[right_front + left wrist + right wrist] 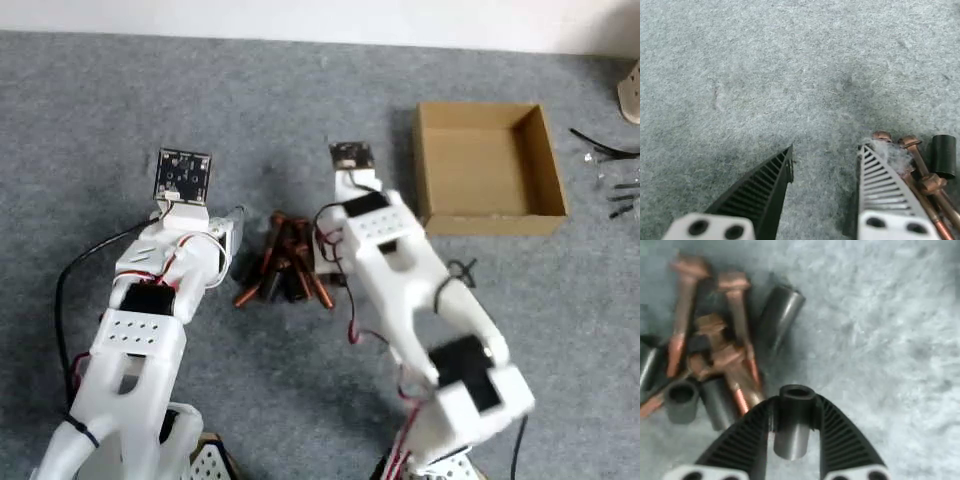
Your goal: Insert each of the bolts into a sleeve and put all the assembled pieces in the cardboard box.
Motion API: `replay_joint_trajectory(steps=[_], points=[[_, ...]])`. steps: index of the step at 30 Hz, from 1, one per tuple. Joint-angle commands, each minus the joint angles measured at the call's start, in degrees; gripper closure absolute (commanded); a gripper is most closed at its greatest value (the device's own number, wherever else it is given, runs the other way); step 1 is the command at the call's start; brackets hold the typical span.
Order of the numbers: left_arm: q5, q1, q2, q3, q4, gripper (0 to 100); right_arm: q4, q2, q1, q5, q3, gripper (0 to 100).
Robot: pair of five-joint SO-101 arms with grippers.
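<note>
The right gripper (796,401) is closed on a black sleeve (791,432), which sits lengthwise between its ribbed fingers with the hollow end poking out just past the fingertips. Just ahead of this gripper and off to one side lies the pile of bolts and sleeves (285,262), copper-coloured shafts crossing over dark tubes on the grey carpet (120,90). The left gripper (826,149) is open on the pile's other side, its jaws spread over bare carpet; the nearest bolts (910,142) lie just beside the outer face of one finger, with a loose sleeve (944,156) just beyond them. The cardboard box (492,222) stands well apart from the left gripper, beyond the right arm, and nearer the right gripper
</note>
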Motion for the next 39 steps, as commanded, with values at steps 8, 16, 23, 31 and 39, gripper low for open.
replay_joint_trajectory(steps=[8, 16, 23, 31, 39], points=[[0.35, 0.75, -1.71, -0.57, -1.14, 80, -20.97, -25.89, 7.69, 5.1, 21.49, 99.5], [-3.78, 6.73, 0.22, -3.91, 0.97, 80, -34.24, -32.57, 10.07, 5.1, 32.75, 99.5], [-4.48, 9.8, 20.26, -19.47, 12.22, 80, -36.44, -32.75, 11.12, 5.19, 33.89, 99.5], [-4.48, 12.0, 39.34, -32.04, 16.7, 80, -36.44, -32.75, 11.03, 5.19, 33.89, 99.5], [-4.57, 13.05, 52.79, -41.27, 16.97, 80, -36.44, -32.75, 10.95, 5.19, 33.89, 99.5]])
